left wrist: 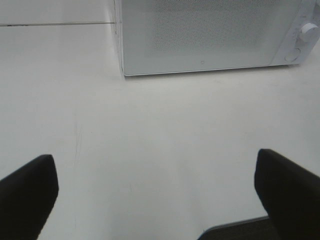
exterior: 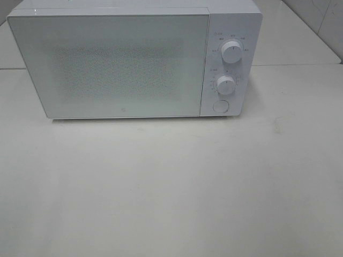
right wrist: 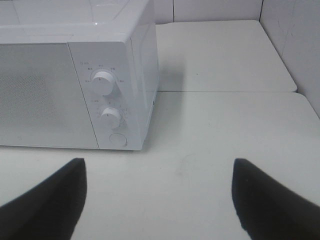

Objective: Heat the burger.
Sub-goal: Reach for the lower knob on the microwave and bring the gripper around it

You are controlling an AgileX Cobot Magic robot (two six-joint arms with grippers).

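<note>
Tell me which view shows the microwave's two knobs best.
The right wrist view: the upper knob and lower knob sit close and large. Exterior high shows both, slightly smaller; left wrist shows only one, cropped at the edge.

The microwave (exterior: 236, 21), set toward the table's far edge, is finished in plain white. Its door (exterior: 112, 64) is tinted a pale grey-green, and a fine dotted mesh pattern is spread across its middle. The upper knob (exterior: 231, 52), lower knob (exterior: 226, 84) and round button (exterior: 221, 106) are white, with small grey markings printed around the knobs. The table (exterior: 171, 187) is off-white and is crossed by a thin dark seam (exterior: 300, 65). The left gripper (left wrist: 155, 162) and right gripper (right wrist: 159, 165) are coloured black.
</note>
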